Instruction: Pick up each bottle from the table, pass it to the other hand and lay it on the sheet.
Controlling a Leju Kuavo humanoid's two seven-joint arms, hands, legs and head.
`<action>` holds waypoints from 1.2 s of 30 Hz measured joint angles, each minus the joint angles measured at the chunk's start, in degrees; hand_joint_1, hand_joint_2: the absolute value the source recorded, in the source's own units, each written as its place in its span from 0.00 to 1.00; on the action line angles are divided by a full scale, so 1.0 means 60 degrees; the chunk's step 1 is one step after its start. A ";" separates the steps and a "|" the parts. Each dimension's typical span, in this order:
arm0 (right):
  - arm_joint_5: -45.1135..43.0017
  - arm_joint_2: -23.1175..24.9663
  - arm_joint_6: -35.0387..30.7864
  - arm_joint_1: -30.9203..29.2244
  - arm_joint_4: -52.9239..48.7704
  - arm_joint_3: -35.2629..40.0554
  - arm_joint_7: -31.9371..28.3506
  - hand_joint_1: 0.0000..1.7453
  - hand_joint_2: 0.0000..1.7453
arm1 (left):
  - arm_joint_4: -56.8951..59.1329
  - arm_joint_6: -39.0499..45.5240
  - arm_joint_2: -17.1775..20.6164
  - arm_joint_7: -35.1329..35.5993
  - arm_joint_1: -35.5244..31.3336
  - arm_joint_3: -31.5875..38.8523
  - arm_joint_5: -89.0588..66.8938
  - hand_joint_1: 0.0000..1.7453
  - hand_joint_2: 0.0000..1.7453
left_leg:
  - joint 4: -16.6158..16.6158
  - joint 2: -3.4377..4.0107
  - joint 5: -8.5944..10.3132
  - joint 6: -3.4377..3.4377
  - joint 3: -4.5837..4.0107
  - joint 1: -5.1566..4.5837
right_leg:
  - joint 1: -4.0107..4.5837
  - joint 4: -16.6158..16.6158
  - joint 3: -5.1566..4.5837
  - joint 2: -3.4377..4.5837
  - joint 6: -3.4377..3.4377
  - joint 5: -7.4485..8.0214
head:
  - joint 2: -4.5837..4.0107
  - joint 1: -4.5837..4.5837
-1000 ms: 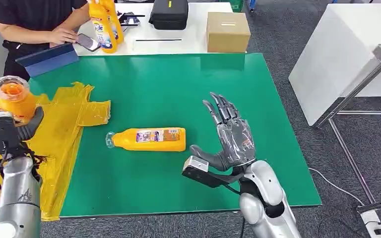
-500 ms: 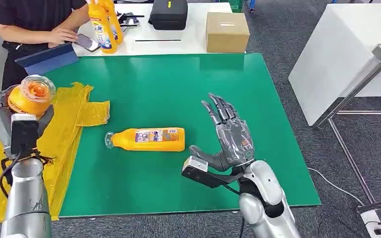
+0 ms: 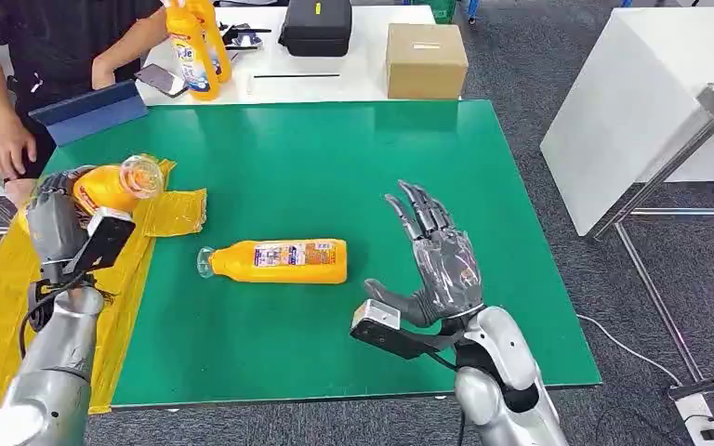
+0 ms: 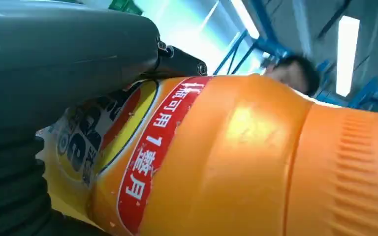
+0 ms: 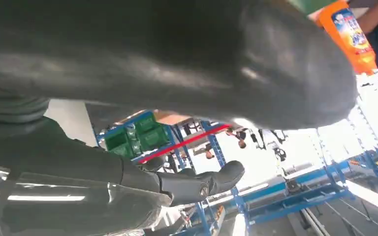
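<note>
Left hand (image 3: 54, 218) grips bottle (image 3: 110, 186), tipped sideways over yellow sheet (image 3: 0, 288) at table's left edge, for laying down. Right hand (image 3: 439, 265) empty, fingers spread, above table (image 3: 335, 158). Second bottle (image 3: 279, 261) lies mid-table, awaiting pickup.

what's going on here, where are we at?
The left hand grips an orange plastic bottle, tilted on its side over the crumpled yellow plastic sheet at the left edge of the green table. A second orange bottle lies flat mid-table, untouched. The right hand hovers open beside it, fingers spread, holding nothing. A person stands at the far left corner, near two more orange bottles on the white table behind.
</note>
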 measured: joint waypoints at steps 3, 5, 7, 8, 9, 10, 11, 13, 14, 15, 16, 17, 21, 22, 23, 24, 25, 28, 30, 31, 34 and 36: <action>-0.0040 -0.0131 -0.0087 0.0152 -0.0004 0.0000 -0.0011 0.00 0.00 | 0.1143 0.0262 0.0229 0.0095 -0.0288 -0.0178 -0.0226 1.00 1.00 | 0.0001 0.0003 0.0000 0.0000 -0.0001 -0.0002 | 0.0001 0.0000 -0.0001 0.0002 0.0002 0.0001 | 0.0000 0.0000; -0.0102 -0.0193 -0.0109 0.0193 -0.0004 0.0000 -0.0007 0.00 0.00 | 0.1700 0.0317 0.0349 0.0178 -0.0442 -0.0273 -0.0313 1.00 1.00 | 0.0001 0.0001 -0.0001 0.0000 -0.0003 -0.0003 | 0.0001 0.0000 -0.0004 0.0002 0.0002 0.0000 | 0.0000 0.0000; -0.0120 -0.0240 -0.0116 0.0227 -0.0011 0.0000 0.0000 0.00 0.00 | 0.2101 0.0379 0.0426 0.0295 -0.0563 -0.0364 -0.0437 1.00 1.00 | 0.0001 0.0000 -0.0001 -0.0001 -0.0005 -0.0003 | 0.0001 -0.0001 -0.0005 0.0002 0.0002 0.0000 | 0.0000 0.0000; -0.0127 -0.0262 -0.0124 0.0261 -0.0033 0.0000 0.0004 0.00 0.00 | 0.2305 0.0437 0.0462 0.0423 -0.0637 -0.0408 -0.0536 1.00 1.00 | 0.0001 0.0000 -0.0002 -0.0001 -0.0005 -0.0003 | 0.0000 -0.0002 -0.0006 0.0002 0.0002 -0.0001 | 0.0000 0.0000; -0.0127 -0.0287 -0.0135 0.0277 -0.0036 0.0000 0.0004 0.00 0.00 | 0.2500 0.0469 0.0499 0.0509 -0.0707 -0.0440 -0.0601 1.00 1.00 | 0.0000 0.0000 -0.0003 -0.0001 -0.0006 -0.0003 | 0.0000 -0.0002 -0.0006 0.0002 0.0002 -0.0001 | 0.0000 0.0000; -0.0127 -0.0306 -0.0138 0.0302 -0.0040 0.0000 0.0007 0.00 0.00 | 0.2614 0.0473 0.0532 0.0569 -0.0778 -0.0462 -0.0608 1.00 1.00 | 0.0000 0.0000 -0.0003 -0.0001 -0.0006 -0.0003 | 0.0000 -0.0003 -0.0006 0.0002 0.0002 -0.0001 | 0.0000 0.0000; -0.0127 -0.0335 -0.0149 0.0326 -0.0051 0.0000 0.0011 0.00 0.00 | 0.2780 0.0473 0.0578 0.0648 -0.0839 -0.0499 -0.0626 1.00 1.00 | 0.0000 0.0000 -0.0003 -0.0001 -0.0006 -0.0003 | 0.0000 -0.0002 -0.0006 0.0001 0.0001 -0.0001 | 0.0000 0.0003; -0.0127 -0.0364 -0.0157 0.0362 -0.0055 0.0000 0.0015 0.00 0.00 | 0.3007 0.0473 0.0656 0.0721 -0.0946 -0.0550 -0.0652 1.00 1.00 | 0.0000 0.0001 -0.0003 -0.0001 -0.0005 -0.0002 | 0.0000 -0.0002 -0.0006 0.0002 0.0001 -0.0001 | 0.0000 0.0000; -0.0127 -0.0386 -0.0160 0.0371 -0.0055 0.0000 0.0018 0.00 0.00 | 0.3120 0.0477 0.0696 0.0747 -0.0996 -0.0561 -0.0652 1.00 1.00 | 0.0000 0.0001 -0.0002 -0.0001 -0.0005 -0.0002 | 0.0000 -0.0002 -0.0006 0.0002 0.0001 0.0000 | 0.0000 -0.0004; -0.0127 -0.0397 -0.0164 0.0378 -0.0055 0.0000 0.0018 0.00 0.00 | 0.3204 0.0481 0.0728 0.0761 -0.1026 -0.0564 -0.0663 1.00 1.00 | 0.0000 0.0002 -0.0002 -0.0001 -0.0004 -0.0001 | 0.0000 -0.0002 -0.0006 0.0002 0.0001 0.0000 | 0.0000 0.0000; -0.0127 -0.0411 -0.0175 0.0393 -0.0055 0.0000 0.0018 0.00 0.00 | 0.3280 0.0488 0.0757 0.0780 -0.1040 -0.0564 -0.0696 1.00 1.00 | 0.0000 0.0001 -0.0002 -0.0001 -0.0004 -0.0001 | -0.0001 -0.0002 -0.0006 0.0002 0.0001 0.0000 | 0.0000 0.0000; -0.0127 -0.0422 -0.0182 0.0413 -0.0055 0.0000 0.0018 0.00 0.00 | 0.3339 0.0506 0.0783 0.0783 -0.1047 -0.0568 -0.0699 1.00 1.00 | 0.0000 0.0001 -0.0002 -0.0001 -0.0003 -0.0001 | -0.0001 -0.0002 -0.0006 0.0002 0.0001 0.0000 | 0.0000 0.0000; -0.0127 -0.0462 -0.0189 0.0466 -0.0055 0.0004 0.0022 0.00 0.00 | 0.3532 0.0546 0.0852 0.0798 -0.1059 -0.0572 -0.0710 1.00 1.00 | 0.0000 0.0000 -0.0002 -0.0001 -0.0004 -0.0001 | 0.0000 -0.0001 -0.0006 0.0002 0.0001 0.0000 | 0.0000 0.0000; -0.0127 -0.0473 -0.0189 0.0475 -0.0055 0.0004 0.0022 0.00 0.00 | 0.3561 0.0561 0.0859 0.0798 -0.1060 -0.0572 -0.0714 1.00 1.00 | 0.0000 0.0000 -0.0002 -0.0001 -0.0004 -0.0001 | 0.0000 -0.0001 -0.0006 0.0002 0.0001 -0.0001 | 0.0000 0.0000; -0.0131 -0.0480 -0.0197 0.0481 -0.0055 0.0004 0.0022 0.00 0.00 | 0.3593 0.0568 0.0863 0.0805 -0.1064 -0.0572 -0.0721 1.00 1.00 | 0.0000 0.0000 -0.0002 -0.0002 -0.0004 -0.0002 | 0.0000 -0.0001 -0.0005 0.0002 0.0001 -0.0001 | 0.0000 0.0000; -0.0131 -0.0484 -0.0204 0.0487 -0.0055 0.0004 0.0022 0.00 0.00 | 0.3623 0.0586 0.0867 0.0812 -0.1066 -0.0572 -0.0732 1.00 1.00 | 0.0000 0.0000 -0.0002 -0.0002 -0.0004 -0.0002 | 0.0000 -0.0001 -0.0006 0.0002 0.0001 -0.0001 | 0.0000 0.0000; -0.0127 -0.0484 -0.0218 0.0495 -0.0055 0.0004 0.0022 0.00 0.00 | 0.3659 0.0593 0.0870 0.0816 -0.1068 -0.0575 -0.0761 1.00 1.00 | 0.0000 0.0000 -0.0002 -0.0002 -0.0004 -0.0002 | 0.0000 -0.0001 -0.0006 0.0002 0.0001 -0.0001 | 0.0000 0.0000; -0.0131 -0.0484 -0.0259 0.0542 -0.0094 0.0004 0.0022 0.00 0.00 | 0.3732 0.0593 0.0885 0.0853 -0.1071 -0.0597 -0.0823 1.00 1.00 | 0.0000 0.0000 -0.0002 -0.0002 -0.0004 -0.0002 | -0.0001 -0.0002 -0.0006 0.0002 0.0001 -0.0001 | 0.0000 0.0000; -0.0127 -0.0484 -0.0262 0.0552 -0.0106 0.0004 0.0022 0.00 0.00 | 0.3772 0.0593 0.0885 0.0863 -0.1074 -0.0604 -0.0823 0.58 1.00 | 0.0000 0.0000 -0.0002 -0.0002 -0.0004 -0.0002 | -0.0001 -0.0002 -0.0006 0.0002 0.0001 -0.0001 | 0.0000 0.0000; -0.0127 -0.0484 -0.0262 0.0557 -0.0106 0.0004 0.0022 0.00 0.00 | 0.3794 0.0593 0.0885 0.0863 -0.1077 -0.0608 -0.0823 0.00 0.00 | 0.0000 0.0000 -0.0002 -0.0002 -0.0004 -0.0002 | -0.0001 -0.0002 -0.0006 0.0002 0.0001 -0.0001 | 0.0000 0.0000; -0.0116 -0.0470 -0.0262 0.0570 -0.0142 0.0004 0.0113 0.00 0.00 | 0.3848 0.0564 0.0885 0.0878 -0.1105 -0.0652 -0.0907 0.00 0.00 | 0.0000 0.0000 -0.0002 -0.0001 -0.0004 -0.0001 | -0.0001 -0.0002 -0.0006 0.0001 0.0001 -0.0001 | 0.0000 0.0000; -0.0095 -0.0462 -0.0244 0.0568 -0.0211 0.0004 0.0197 0.00 0.00 | 0.3881 0.0531 0.0881 0.0882 -0.1164 -0.0677 -0.0940 0.00 0.00 | 0.0000 -0.0002 -0.0002 -0.0001 -0.0004 -0.0001 | -0.0002 -0.0002 -0.0005 0.0000 0.0001 -0.0001 | 0.0000 0.0000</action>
